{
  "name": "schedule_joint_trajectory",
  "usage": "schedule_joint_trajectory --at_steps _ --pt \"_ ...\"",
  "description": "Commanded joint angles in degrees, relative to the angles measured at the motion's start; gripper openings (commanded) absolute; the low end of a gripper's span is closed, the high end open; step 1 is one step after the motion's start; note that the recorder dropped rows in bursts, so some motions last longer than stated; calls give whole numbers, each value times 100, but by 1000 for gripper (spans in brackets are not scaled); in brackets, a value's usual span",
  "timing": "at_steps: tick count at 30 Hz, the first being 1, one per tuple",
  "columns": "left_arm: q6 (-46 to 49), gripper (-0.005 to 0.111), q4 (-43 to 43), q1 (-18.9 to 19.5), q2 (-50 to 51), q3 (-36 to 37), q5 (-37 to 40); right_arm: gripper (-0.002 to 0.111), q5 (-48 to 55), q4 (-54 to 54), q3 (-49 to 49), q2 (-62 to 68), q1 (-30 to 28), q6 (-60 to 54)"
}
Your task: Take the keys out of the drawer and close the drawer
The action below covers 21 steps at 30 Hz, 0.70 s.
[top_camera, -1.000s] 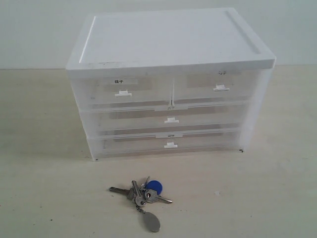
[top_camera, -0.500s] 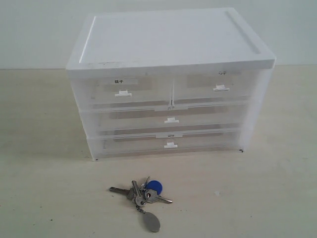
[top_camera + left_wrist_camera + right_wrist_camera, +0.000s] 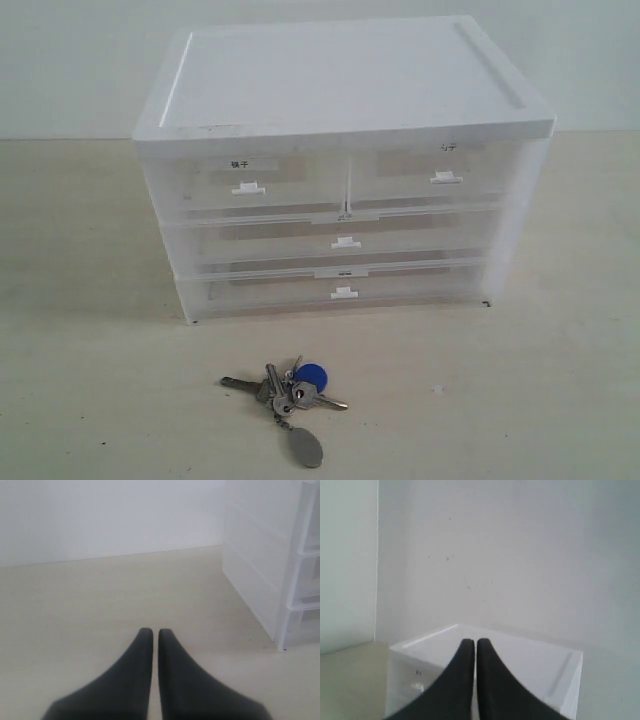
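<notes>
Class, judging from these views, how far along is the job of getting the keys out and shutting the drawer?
Done: keys lie on the table before the cabinet; the drawer sits flush. In hand: nothing, both jaws shut, empty. Left: nothing visible.

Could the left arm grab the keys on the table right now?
Probably yes: the keys lie uncovered on the table in front of the drawer cabinet. The left gripper is shut, so it must open first.
</notes>
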Motion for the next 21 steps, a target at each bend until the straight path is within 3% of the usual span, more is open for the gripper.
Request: schedule_joint_trajectory --at_steps 1,6,10,19,21 --pt "26 5 25 18 -12 23 -7 0 -1344 1266 634 -32 -1172 -530" --pt "26 5 25 18 -12 23 -7 0 -1727 1509 1207 -32 -2438 -26" --pt "26 5 25 18 -12 23 -7 0 -1805 1509 1551 -32 -3038 78" --pt "26 5 25 18 -12 23 -7 0 -2277 849 2513 -32 -3256 39" --pt "26 5 25 18 -12 23 -7 0 -1748 669 2513 -32 -3256 39"
